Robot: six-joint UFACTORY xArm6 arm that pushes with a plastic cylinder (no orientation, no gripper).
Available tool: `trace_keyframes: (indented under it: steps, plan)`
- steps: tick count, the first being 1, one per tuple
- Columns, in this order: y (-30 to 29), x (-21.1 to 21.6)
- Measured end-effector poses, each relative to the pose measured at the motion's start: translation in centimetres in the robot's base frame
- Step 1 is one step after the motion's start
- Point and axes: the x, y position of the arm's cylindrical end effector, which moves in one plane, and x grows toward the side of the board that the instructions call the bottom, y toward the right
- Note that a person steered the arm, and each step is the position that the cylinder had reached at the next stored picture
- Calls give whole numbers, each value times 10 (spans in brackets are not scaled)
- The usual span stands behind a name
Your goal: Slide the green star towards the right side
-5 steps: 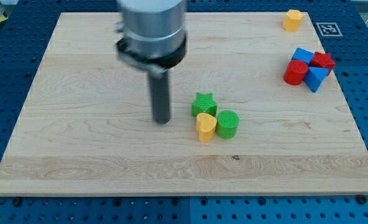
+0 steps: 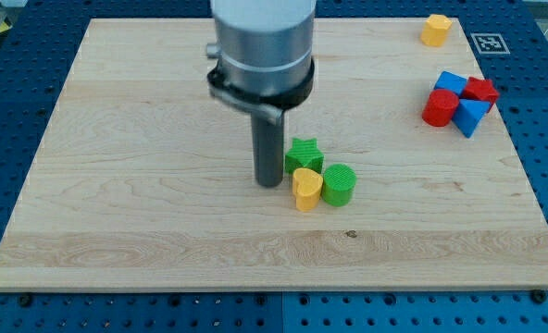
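My tip rests on the table just left of the green star, which touches a yellow block and a green cylinder

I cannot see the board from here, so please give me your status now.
My tip at the view's left of the green star, close beside it. Yellow block and green cylinder crowd the star's lower right.
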Motion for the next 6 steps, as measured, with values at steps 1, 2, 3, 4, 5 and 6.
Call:
trace_keyframes:
  steps: [1,2,3,4,5,6]
  plan:
    - [18,-23]
    - [18,-14]
    - [21,0]
    - [41,0]
    - [63,-1]
    - [67,-12]
